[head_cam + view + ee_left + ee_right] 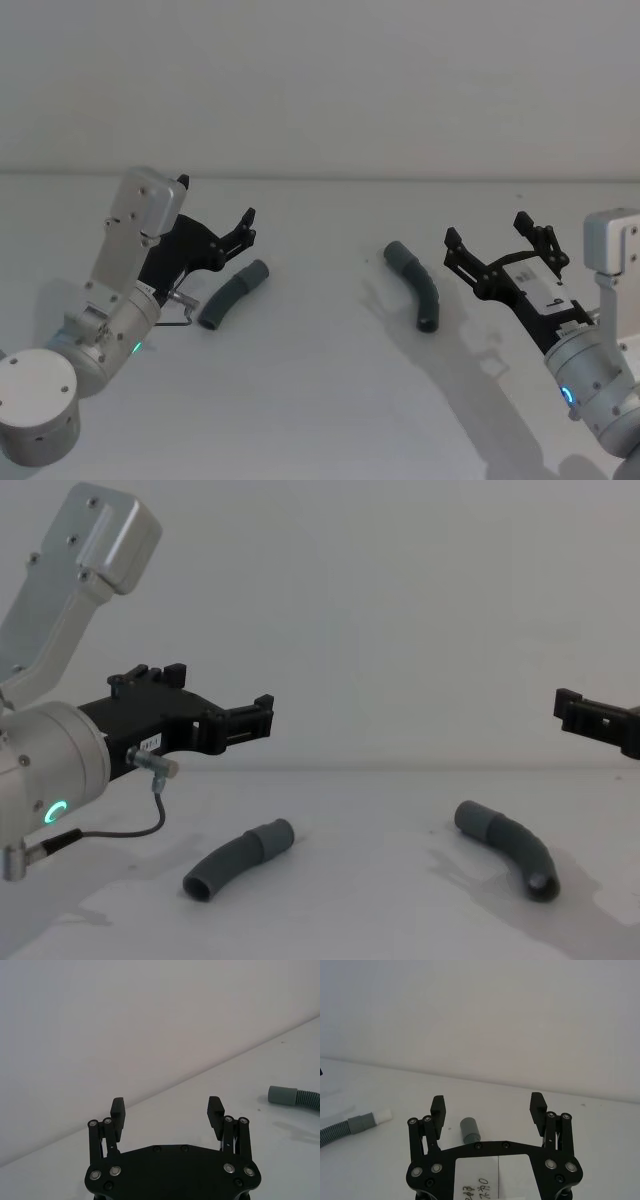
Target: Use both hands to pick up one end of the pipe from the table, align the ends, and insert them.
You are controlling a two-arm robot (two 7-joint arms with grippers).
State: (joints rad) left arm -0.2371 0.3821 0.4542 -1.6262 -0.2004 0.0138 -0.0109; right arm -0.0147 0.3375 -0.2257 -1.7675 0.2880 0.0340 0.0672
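Left gripper point(217, 200): fingers apart, raised off the table point(320, 410), left pipe piece point(233, 294) lying just beside it. Right gripper point(487, 228): fingers apart, right pipe piece point(417, 283) lying near, not touching

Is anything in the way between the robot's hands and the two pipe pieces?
Nothing visible. The left gripper is open near the left pipe piece, the right gripper open near the right pipe piece, and just table lies between the pieces.

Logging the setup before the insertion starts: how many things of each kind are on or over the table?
Hose pieces: 2, left piece, right piece
Grippers: 2, left gripper, right gripper, both open
Total: 4
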